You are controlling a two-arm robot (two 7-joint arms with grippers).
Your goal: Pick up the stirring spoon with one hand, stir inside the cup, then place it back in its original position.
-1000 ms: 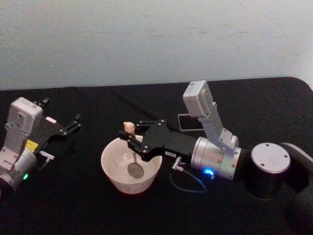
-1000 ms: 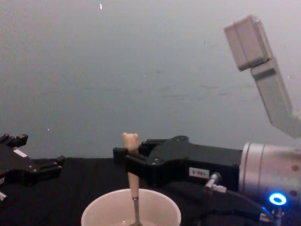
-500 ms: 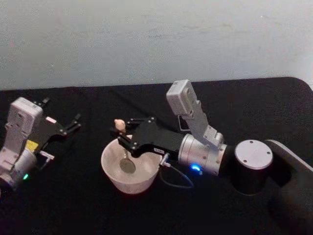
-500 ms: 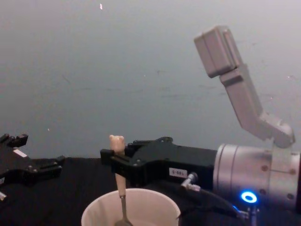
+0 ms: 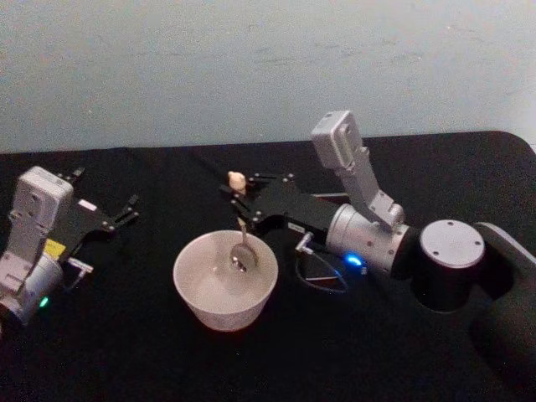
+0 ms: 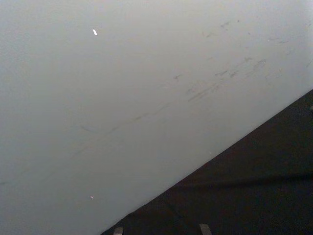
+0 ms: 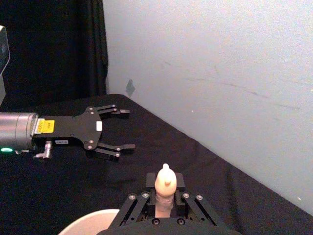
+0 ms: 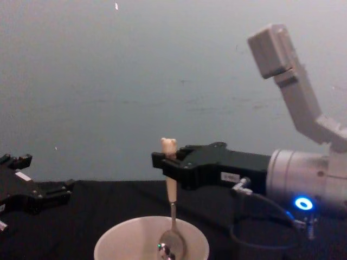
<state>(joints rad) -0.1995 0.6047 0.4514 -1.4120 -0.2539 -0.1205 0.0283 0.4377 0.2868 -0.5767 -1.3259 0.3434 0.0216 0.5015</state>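
Note:
The off-white cup (image 5: 189, 299) stands on the black table in the head view, and its rim (image 8: 111, 239) shows low in the chest view. My right gripper (image 5: 241, 198) is shut on the cream handle of the stirring spoon (image 5: 242, 234), just under the bear head (image 7: 165, 182). The spoon hangs nearly upright, its shiny bowl (image 8: 171, 247) inside the cup near the far rim, a little right of centre. My left gripper (image 5: 105, 194) rests open and empty at the table's left, also visible across the table as the left gripper (image 7: 124, 129).
A black cable loop (image 5: 322, 280) hangs under the right wrist beside the cup. A pale wall (image 5: 251, 67) backs the table. The right arm's base (image 5: 448, 260) stands at the right. Bare black cloth lies in front of the cup.
The right gripper has carried the spoon from near the cup's middle toward its far side, a little right of centre. The spoon bowl has stayed at about the same height. The left arm has not moved.

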